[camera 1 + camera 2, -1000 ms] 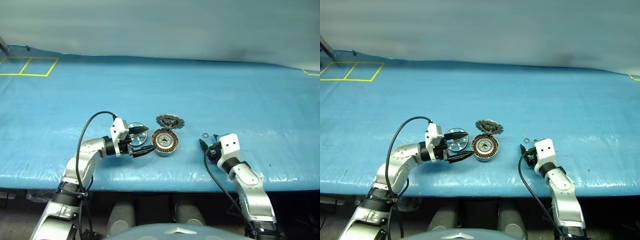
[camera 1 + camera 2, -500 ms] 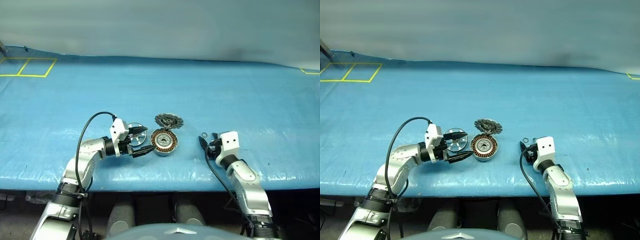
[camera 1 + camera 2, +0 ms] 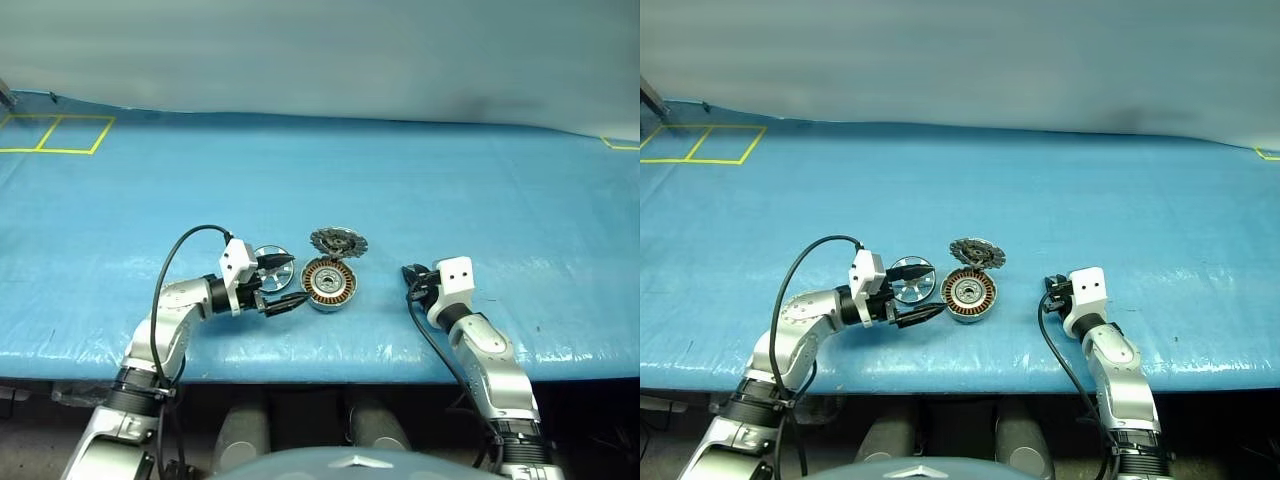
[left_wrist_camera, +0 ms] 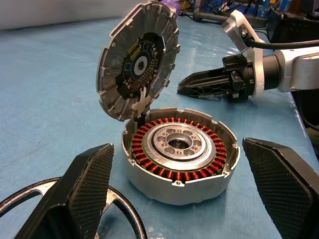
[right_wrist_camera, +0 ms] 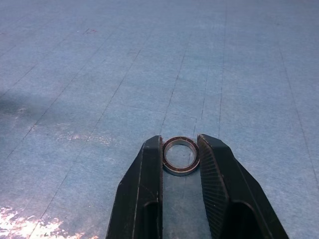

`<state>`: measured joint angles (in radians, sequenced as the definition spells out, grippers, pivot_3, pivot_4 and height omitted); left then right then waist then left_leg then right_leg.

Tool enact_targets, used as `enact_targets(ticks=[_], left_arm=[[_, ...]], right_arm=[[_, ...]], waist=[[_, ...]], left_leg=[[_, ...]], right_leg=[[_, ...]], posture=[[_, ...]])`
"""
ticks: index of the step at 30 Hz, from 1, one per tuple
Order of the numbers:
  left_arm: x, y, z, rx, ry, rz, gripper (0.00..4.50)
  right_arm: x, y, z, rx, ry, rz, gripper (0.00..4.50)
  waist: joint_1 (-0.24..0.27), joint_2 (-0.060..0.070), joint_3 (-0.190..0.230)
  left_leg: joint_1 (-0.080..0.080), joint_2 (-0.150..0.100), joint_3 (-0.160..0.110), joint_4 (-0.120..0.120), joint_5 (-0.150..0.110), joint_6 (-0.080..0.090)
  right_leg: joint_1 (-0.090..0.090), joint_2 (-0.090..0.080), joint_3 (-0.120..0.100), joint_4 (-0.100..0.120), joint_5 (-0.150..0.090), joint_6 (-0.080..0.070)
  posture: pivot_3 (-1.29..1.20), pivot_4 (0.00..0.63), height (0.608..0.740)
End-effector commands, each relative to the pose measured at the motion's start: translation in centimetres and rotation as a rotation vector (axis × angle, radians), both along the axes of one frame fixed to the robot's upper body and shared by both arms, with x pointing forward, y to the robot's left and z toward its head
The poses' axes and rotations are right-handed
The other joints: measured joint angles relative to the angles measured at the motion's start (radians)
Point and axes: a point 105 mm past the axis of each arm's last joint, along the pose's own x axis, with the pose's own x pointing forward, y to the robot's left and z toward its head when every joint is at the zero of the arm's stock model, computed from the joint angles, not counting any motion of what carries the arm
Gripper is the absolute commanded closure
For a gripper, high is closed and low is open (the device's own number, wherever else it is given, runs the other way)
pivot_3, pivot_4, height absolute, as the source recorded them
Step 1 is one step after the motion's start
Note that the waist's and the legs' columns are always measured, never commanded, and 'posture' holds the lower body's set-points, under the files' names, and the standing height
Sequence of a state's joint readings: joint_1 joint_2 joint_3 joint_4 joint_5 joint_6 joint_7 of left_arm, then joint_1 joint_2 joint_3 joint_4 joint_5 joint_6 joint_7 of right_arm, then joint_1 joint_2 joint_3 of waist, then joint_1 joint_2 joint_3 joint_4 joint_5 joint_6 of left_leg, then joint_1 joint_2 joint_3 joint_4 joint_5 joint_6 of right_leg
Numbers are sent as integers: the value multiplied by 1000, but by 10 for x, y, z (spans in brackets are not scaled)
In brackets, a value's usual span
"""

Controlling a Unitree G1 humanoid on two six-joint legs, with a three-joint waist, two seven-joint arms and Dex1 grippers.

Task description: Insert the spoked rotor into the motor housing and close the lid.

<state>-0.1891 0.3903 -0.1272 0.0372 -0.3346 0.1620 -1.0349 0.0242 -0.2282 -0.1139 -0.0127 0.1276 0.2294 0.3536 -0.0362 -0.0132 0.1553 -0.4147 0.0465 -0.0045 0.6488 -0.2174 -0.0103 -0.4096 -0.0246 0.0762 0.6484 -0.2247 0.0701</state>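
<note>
Reaching rightward, spread left tool [image 3: 283,280] nearest thin silvery spoked rotor [image 3: 266,257].
Rotor lies flat on blue worktop [image 3: 420,190], 9 o'clock of open grey copper-wound housing [image 3: 328,282]; right tool [image 5: 180,164] pinches a small ring [image 5: 180,156].

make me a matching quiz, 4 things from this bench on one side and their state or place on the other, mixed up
Things:
1. lid
2. motor housing
3. small ring
4. left end effector

States:
A. between the right end effector's fingers
B. tilted up, open
C. open, beside the spoked rotor
D. copper windings exposed

Pairs: 1-B, 2-D, 3-A, 4-C
</note>
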Motion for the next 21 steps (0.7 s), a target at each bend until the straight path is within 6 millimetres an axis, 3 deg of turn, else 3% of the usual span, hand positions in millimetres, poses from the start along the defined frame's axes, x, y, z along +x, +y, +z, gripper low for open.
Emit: enact_targets(ticks=[1, 6, 15, 21], left_arm=[[0, 0, 7, -26, -60, -2, 0], [-1, 4, 4, -31, -58, 1, 0], [-6, 2, 2, -49, -69, -43, 0], [-5, 0, 3, -69, -93, -48, 0]], right_arm=[[-5, -3, -5, -2, 26, -13, 3840], [-13, 14, 17, 3, -35, 97, 3840], [-37, 84, 65, 42, -116, 504, 3840], [-36, 109, 69, 40, -119, 617, 3840]], waist=[[0, 0, 0], [1, 0, 0], [0, 0, 0], [1, 0, 0]], left_leg=[[0, 0, 0, 0, 0, 0], [0, 0, 0, 0, 0, 0], [0, 0, 0, 0, 0, 0], [-1, 0, 0, 0, 0, 0]], right_leg=[[0, 0, 0, 0, 0, 0], [0, 0, 0, 0, 0, 0], [-1, 0, 0, 0, 0, 0], [-1, 0, 0, 0, 0, 0]], posture=[[0, 150, 740], [0, 150, 740], [0, 150, 740], [0, 150, 740]])
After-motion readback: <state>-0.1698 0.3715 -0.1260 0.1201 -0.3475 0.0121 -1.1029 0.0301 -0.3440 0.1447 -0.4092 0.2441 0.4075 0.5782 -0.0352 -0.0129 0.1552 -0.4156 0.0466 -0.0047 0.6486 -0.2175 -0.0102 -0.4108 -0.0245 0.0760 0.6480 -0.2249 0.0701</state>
